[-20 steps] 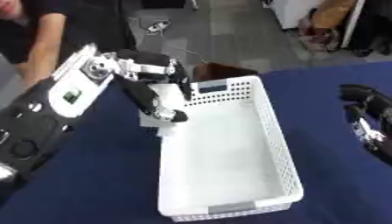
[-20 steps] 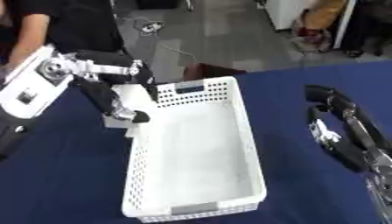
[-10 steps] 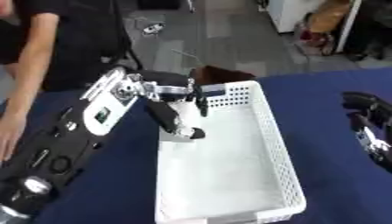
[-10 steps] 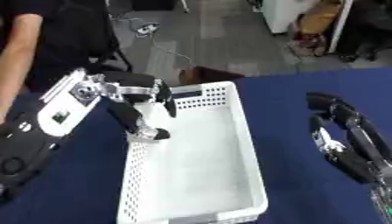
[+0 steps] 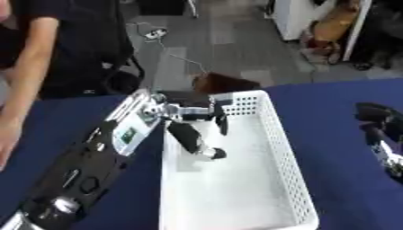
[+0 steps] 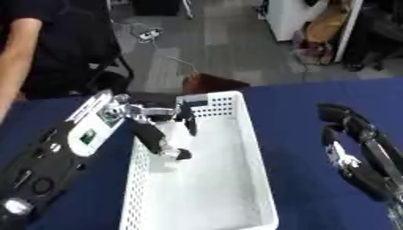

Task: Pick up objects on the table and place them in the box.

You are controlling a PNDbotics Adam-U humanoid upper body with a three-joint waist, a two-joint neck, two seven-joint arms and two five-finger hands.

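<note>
Right now your left hand (image 5: 197, 134) is reaching over the left wall of the white box (image 5: 295, 179), up in its far-left part, toward 11 o'clock of the box's floor. Its fingers (image 5: 221, 121) reach rightward over the box, tips bent down, and its thumb (image 5: 206, 152) sticks out lower, toward 6 o'clock, with a gap between them. A white object is held in that gap. Just beneath the thumb, a pale patch lies on the box floor against the left wall, too washed out to name.

The box itself stands lengthwise on the dark blue tabletop (image 5: 346, 108), its short perforated end at 12 o'clock and its long sides running down toward 6 o'clock. The rest of its floor shows plain white.

Your left forearm (image 5: 87, 170) comes in from 7 o'clock, black with a silver plate bearing a small green mark near the wrist.

Your right hand (image 6: 358, 143) hovers above the tabletop at 3 o'clock, well apart from the box, fingers relaxed and pointing left toward 10 o'clock, holding nothing.

Beyond the tabletop's far edge, a brown object (image 5: 224, 83) sits on the grey floor (image 5: 236, 36) at 12 o'clock.
</note>
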